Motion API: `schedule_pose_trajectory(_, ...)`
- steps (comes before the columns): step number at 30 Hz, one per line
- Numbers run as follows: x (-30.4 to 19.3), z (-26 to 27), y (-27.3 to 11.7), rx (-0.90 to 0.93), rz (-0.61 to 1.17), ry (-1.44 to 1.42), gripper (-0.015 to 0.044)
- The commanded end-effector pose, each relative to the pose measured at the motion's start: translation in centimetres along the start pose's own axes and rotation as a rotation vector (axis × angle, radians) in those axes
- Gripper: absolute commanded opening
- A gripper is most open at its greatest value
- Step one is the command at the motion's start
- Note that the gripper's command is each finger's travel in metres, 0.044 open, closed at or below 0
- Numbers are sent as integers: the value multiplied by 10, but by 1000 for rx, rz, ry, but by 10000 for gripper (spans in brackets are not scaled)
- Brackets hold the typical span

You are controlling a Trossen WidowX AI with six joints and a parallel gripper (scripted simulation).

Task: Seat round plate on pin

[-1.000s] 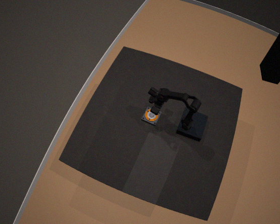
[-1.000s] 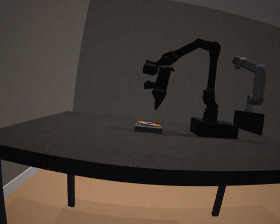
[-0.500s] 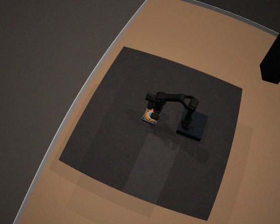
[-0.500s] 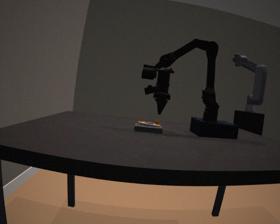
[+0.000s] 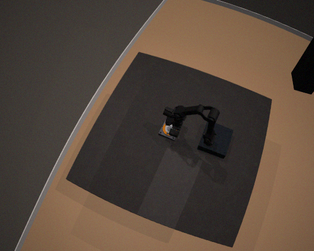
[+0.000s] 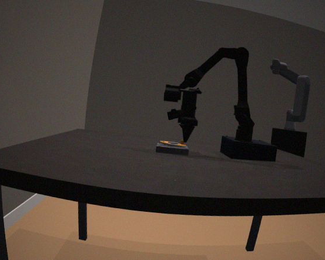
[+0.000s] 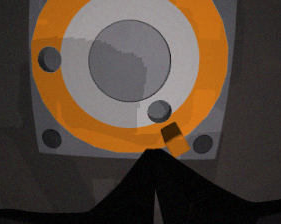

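Observation:
The round plate [image 5: 164, 130] [image 6: 163, 142] [image 7: 214, 60], orange with a pale inner ring, sits around the grey post [image 7: 126, 62] on the square grey base [image 5: 167, 137] [image 6: 171, 149] [image 7: 33, 100]. In the exterior view it lies flat on the base. The orange tab [image 6: 182, 142] [image 7: 179, 144] stands at the plate's edge on the arm's side. The hole [image 7: 159, 111] next to it shows grey, with no pin seen in it. The pin is not visible. My gripper [image 6: 185, 142] [image 7: 152, 156] is shut and empty, its tips low beside the tab; contact cannot be told.
A second hole [image 7: 49, 59] is in the orange ring at the left in the wrist view. Base corners have dark holes [image 7: 51, 138] [image 7: 203, 144]. The arm's dark mounting block [image 5: 222, 139] [image 6: 245, 150] stands on the table [image 5: 117, 170] [image 6: 92, 170]. A grey arm [image 6: 302, 98] stands behind.

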State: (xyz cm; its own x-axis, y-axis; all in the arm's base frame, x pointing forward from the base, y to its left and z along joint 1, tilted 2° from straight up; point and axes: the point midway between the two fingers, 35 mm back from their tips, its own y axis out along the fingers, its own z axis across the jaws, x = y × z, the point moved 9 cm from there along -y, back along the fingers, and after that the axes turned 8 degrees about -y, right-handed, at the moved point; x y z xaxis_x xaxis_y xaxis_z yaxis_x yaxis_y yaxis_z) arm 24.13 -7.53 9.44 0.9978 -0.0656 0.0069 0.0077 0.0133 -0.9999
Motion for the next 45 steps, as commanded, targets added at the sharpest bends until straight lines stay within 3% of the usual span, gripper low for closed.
schedule_pose_trajectory(1,-1,-5,2,3,2,-1,0)
schedule_pose_trajectory(45,35,-45,0,-1,-1,-1,0)
